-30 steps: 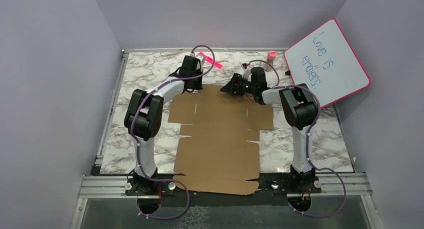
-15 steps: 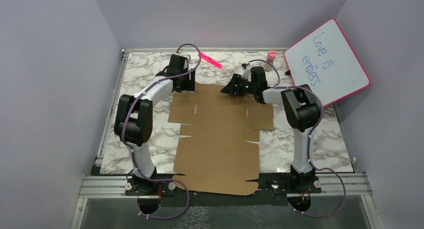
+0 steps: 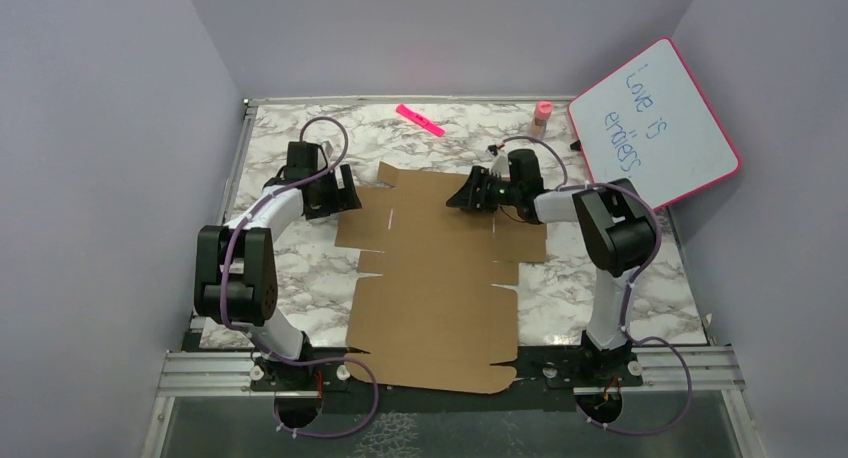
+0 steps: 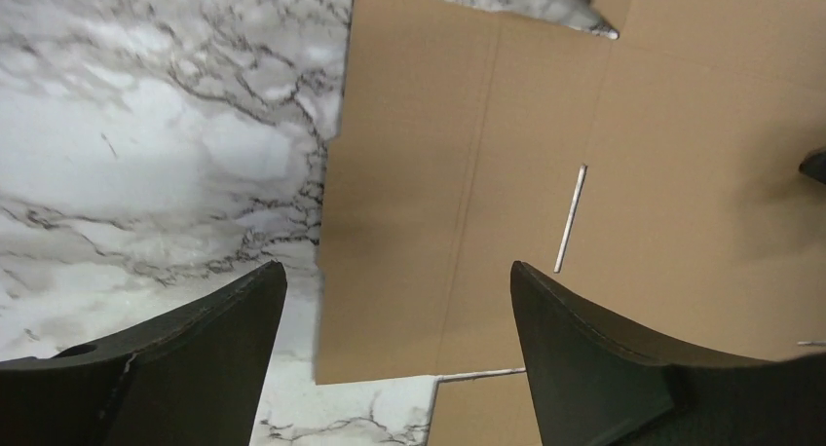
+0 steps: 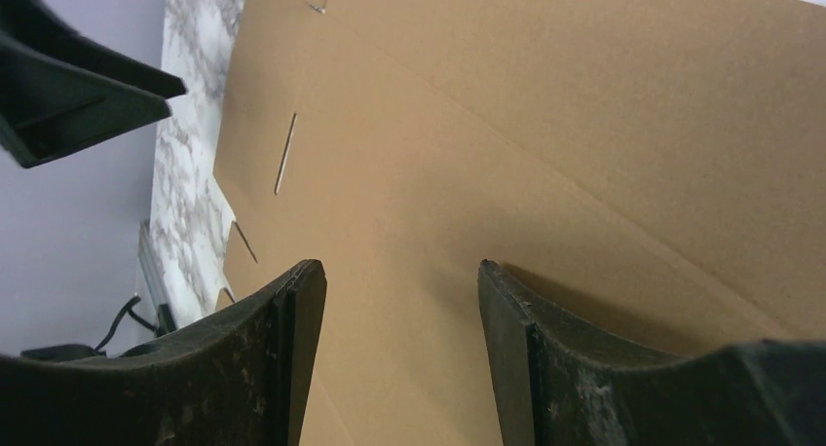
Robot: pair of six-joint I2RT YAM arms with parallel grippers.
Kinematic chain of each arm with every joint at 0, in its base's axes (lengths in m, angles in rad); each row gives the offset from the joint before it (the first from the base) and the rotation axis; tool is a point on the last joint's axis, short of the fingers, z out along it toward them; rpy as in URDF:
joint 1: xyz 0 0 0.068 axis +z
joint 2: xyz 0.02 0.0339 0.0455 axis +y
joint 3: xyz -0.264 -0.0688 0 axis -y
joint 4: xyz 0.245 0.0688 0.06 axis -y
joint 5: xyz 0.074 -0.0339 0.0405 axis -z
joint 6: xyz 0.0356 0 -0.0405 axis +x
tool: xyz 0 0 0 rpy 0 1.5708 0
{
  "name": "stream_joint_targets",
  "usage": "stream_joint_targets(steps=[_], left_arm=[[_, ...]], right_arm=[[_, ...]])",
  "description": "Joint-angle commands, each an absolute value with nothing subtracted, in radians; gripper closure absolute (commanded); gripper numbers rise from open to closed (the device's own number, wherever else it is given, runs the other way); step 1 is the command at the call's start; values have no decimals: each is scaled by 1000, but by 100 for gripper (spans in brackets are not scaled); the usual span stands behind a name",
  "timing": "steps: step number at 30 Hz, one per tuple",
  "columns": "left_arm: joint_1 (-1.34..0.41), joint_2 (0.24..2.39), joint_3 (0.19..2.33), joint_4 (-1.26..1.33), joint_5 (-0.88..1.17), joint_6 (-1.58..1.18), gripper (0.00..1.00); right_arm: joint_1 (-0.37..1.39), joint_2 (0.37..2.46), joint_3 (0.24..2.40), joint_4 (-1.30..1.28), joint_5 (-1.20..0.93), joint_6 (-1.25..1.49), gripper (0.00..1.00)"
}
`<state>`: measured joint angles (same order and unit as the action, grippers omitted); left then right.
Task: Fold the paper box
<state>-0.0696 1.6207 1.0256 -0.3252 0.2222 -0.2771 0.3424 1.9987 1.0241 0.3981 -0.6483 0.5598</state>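
Note:
The paper box [image 3: 440,278] lies as a flat brown die-cut sheet in the middle of the marble table, with slots and creases showing. My left gripper [image 3: 338,192] hovers open at the sheet's far left corner. In the left wrist view its fingers straddle the left flap's edge [image 4: 336,222], with nothing between them [image 4: 396,267]. My right gripper [image 3: 464,196] is open low over the sheet's far part. Only bare cardboard [image 5: 545,125] shows between its fingers [image 5: 397,265]. The left gripper [image 5: 68,76] also shows at the top left of the right wrist view.
A pink marker [image 3: 420,120] lies near the far edge. A small pink bottle [image 3: 542,113] stands at the far right beside a pink-framed whiteboard [image 3: 655,128] leaning on the wall. The sheet's near end overhangs the metal rail [image 3: 200,373] between the arm bases.
My left arm has swung from beside the pink marker to the sheet's far left corner, and its gripper has gone from shut to open. The right gripper has moved a short way.

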Motion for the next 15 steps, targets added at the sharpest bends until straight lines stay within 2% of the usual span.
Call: stream_joint_targets(steps=[1, 6, 15], left_arm=[[-39, 1580, 968, -301, 310, -301, 13], [-31, 1591, 954, -314, 329, -286, 12], [-13, 1621, 963, -331, 298, -269, 11]], right_arm=[[370, 1988, 967, 463, -714, 591, 35], [376, 2016, 941, 494, -683, 588, 36], [374, 2110, 1080, 410, -585, 518, 35]])
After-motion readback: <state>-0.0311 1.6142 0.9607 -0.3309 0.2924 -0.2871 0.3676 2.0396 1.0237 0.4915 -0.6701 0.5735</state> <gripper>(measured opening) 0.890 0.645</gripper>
